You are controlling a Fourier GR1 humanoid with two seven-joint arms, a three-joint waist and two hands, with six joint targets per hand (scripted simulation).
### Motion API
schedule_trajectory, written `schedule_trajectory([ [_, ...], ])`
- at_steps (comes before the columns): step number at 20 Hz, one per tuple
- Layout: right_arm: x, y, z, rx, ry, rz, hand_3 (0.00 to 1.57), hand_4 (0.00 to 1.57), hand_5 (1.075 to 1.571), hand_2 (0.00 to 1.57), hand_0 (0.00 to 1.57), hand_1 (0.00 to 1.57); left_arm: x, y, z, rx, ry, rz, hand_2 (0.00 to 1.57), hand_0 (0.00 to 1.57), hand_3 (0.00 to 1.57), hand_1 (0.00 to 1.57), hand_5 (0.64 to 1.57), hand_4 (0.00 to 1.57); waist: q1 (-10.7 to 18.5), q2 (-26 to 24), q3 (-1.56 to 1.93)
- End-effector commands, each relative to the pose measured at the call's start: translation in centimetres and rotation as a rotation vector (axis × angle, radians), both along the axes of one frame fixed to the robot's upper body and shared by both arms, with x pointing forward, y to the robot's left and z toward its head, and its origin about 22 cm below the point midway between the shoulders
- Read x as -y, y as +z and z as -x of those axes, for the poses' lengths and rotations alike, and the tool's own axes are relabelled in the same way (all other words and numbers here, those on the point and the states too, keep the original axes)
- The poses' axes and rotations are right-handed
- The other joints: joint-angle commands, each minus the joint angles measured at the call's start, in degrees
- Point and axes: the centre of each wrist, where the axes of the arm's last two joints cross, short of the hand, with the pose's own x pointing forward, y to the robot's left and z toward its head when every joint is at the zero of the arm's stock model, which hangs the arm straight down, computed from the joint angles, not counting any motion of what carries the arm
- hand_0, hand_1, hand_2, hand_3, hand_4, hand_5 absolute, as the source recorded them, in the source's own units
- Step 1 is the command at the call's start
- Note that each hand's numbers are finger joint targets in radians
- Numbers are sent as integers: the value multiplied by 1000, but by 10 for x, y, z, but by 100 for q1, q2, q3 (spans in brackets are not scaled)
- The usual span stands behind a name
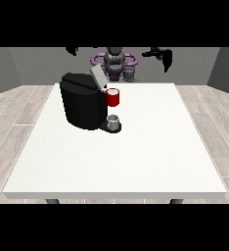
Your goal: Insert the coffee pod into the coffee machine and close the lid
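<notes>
The lid (97, 76) stands tilted open so the red pod holder (113, 97) on the machine (82, 100) is exposed, above a cup (114, 122) on the surface (136, 157); the pod shows in the holder, and both raised hands' (164, 55) fingers are unreadable.

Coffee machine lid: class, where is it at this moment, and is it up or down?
In the front view the lid is raised, tilted up at the top of the black coffee machine, left of the table's centre, just above the red holder.
</notes>
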Motion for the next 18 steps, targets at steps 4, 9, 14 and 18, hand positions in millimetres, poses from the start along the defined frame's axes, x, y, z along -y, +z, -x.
schedule_trajectory([
  [4,-26,12,-11,36,93,7,0,123,1571,0,0,0,-9,3,25,55,59,15,0,0,0,0,1571,103,-144,430,1],
  [9,-16,8,-24,29,72,-31,0,0,1571,0,0,0,-20,32,25,89,69,52,0,0,0,0,1571,0,7,654,1],
  [14,-30,17,-45,52,92,-52,0,0,1571,0,0,0,-16,39,27,140,79,44,0,0,0,0,1571,0,-58,1177,1],
  [18,-7,14,-54,39,73,-41,0,0,1571,0,0,0,-10,42,43,132,46,20,0,0,0,0,1571,0,20,1241,1],
])
